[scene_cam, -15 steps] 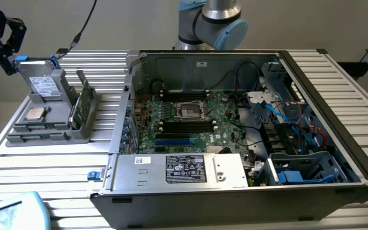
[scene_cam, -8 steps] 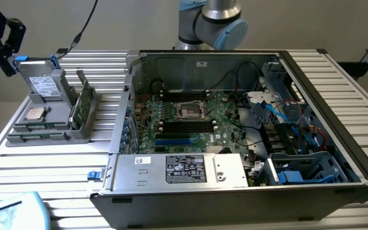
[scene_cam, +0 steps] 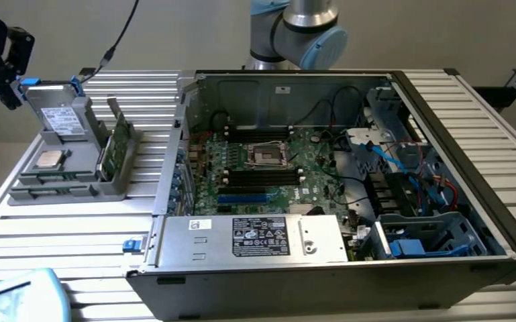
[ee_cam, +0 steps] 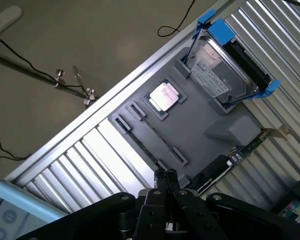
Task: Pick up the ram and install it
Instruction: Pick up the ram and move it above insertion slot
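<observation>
The ram (scene_cam: 105, 158) is a narrow green stick standing on edge at the front of the grey parts holder (scene_cam: 70, 191), left of the open computer case (scene_cam: 267, 251). In the wrist view the ram (ee_cam: 215, 172) shows as a dark strip with pale marks along the holder's (ee_cam: 200, 127) edge. My gripper (scene_cam: 1, 67) hangs at the exterior view's far left, above and outside the holder's back corner. My gripper (ee_cam: 165, 176) has its two fingertips pressed together, shut, with nothing between them. The motherboard (scene_cam: 267, 168) lies inside the case with dark memory slots (scene_cam: 260, 176).
The holder also carries a hard drive in a blue caddy (ee_cam: 222, 65), a square silver CPU (ee_cam: 163, 96) and a broader green expansion card (ee_cam: 252, 143) with a metal bracket. A power supply (scene_cam: 253, 238) sits at the case front. Cables (ee_cam: 65, 80) lie on the floor beyond the slatted table.
</observation>
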Controlling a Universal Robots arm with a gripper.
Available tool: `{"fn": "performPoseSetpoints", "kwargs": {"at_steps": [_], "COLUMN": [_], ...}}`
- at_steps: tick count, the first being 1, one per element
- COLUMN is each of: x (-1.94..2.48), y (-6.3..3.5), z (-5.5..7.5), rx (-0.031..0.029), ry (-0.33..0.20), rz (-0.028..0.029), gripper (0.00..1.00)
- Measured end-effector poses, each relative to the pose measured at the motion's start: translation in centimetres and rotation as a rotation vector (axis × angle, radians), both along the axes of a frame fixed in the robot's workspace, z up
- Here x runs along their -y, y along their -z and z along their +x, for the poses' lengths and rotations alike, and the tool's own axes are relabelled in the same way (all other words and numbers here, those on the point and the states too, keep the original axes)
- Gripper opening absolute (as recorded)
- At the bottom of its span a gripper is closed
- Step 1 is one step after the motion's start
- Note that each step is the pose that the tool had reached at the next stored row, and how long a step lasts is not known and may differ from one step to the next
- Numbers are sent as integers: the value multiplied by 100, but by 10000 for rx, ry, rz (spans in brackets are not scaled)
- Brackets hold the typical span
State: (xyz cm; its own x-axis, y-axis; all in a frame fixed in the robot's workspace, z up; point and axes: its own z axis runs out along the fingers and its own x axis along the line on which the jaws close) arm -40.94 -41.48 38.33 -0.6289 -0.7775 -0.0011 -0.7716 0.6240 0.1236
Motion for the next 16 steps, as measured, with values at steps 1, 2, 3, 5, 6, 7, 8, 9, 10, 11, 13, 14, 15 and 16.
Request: {"fn": "performPoseSetpoints", "kwargs": {"at_steps": [1,2,3,5,6,7,8,9,10,11,13,14,15,16], "x": [0,0,0,0,0,0,0,0,0,0,0,0,0,-1], "y": [5,10,16,27,32,38,44,50,56,61,73,77,81,85], "z": [0,0,0,0,0,0,0,0,0,0,0,0,0,-1], "rx": [1,1,1,0,0,1,0,1,0,-1,-2,-1,3,24], "ry": [-179,-359,-550,-916,-1095,-1280,-1466,-1640,-1820,-1999,-2366,-2515,-2651,-2794], "rz": [1,1,1,0,0,0,-2,-2,-3,-5,-9,-14,-23,-39], "gripper": [11,11,11,11,11,11,11,11,11,11,11,11,11,11]}}
